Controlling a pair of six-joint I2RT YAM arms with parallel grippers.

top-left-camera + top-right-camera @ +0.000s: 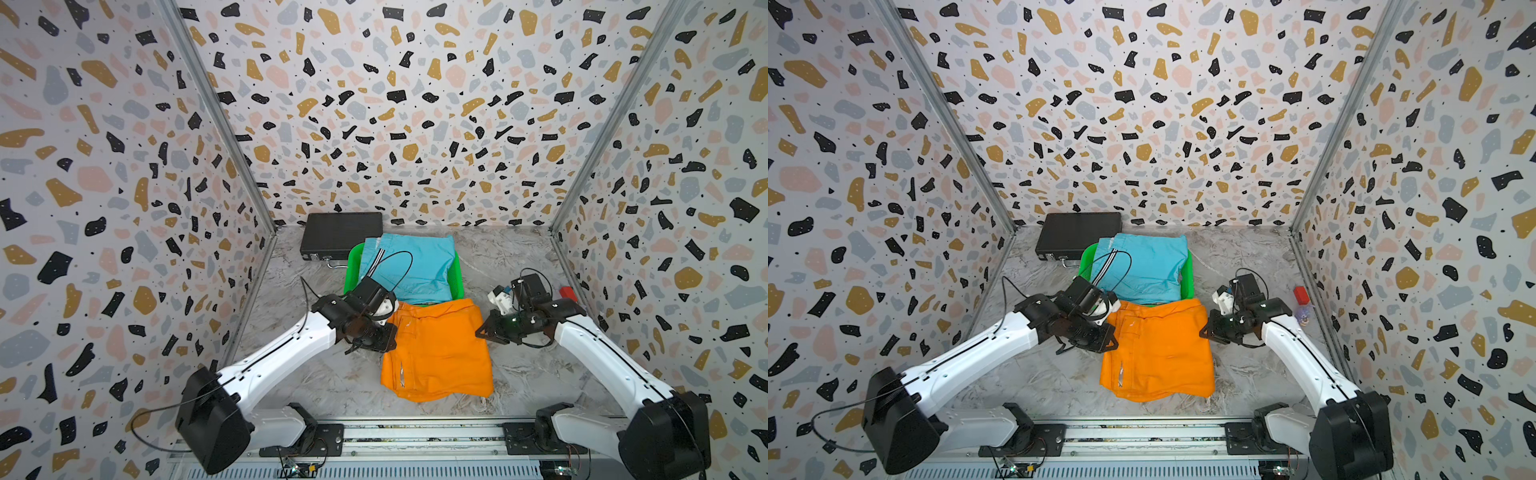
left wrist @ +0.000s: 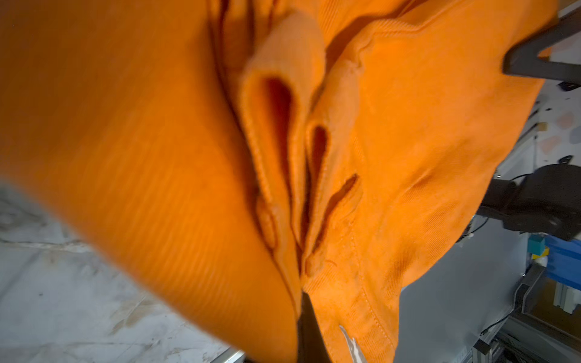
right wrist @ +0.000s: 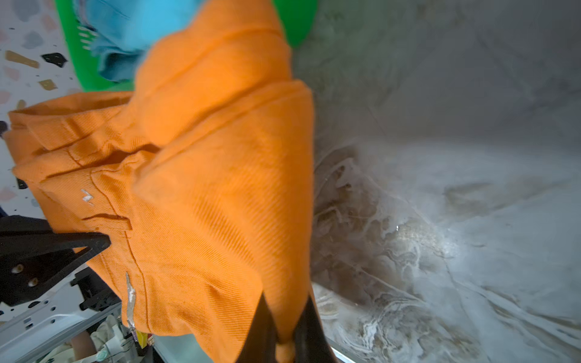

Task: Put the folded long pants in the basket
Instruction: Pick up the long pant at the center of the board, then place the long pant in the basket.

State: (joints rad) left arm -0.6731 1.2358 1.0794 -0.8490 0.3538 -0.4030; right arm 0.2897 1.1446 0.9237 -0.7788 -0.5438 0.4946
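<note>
currently the orange pants (image 1: 440, 357) lie folded on the marbled table (image 1: 519, 257), just in front of the green basket (image 1: 352, 266), their far edge meeting its near rim. whether they are partly lifted i cannot tell. the left gripper (image 1: 390, 334) pinches the cloth's left edge and the right gripper (image 1: 478, 332) pinches its right edge. in the right wrist view 2 black fingers (image 3: 256, 333) squeeze an orange fold. turquoise pants (image 1: 415, 266) fill the basket, spilling over its far rim. 1 flat black case (image 1: 340, 235) lies behind the basket, and a small red block (image 1: 567, 292) stands near the right wall.
</note>
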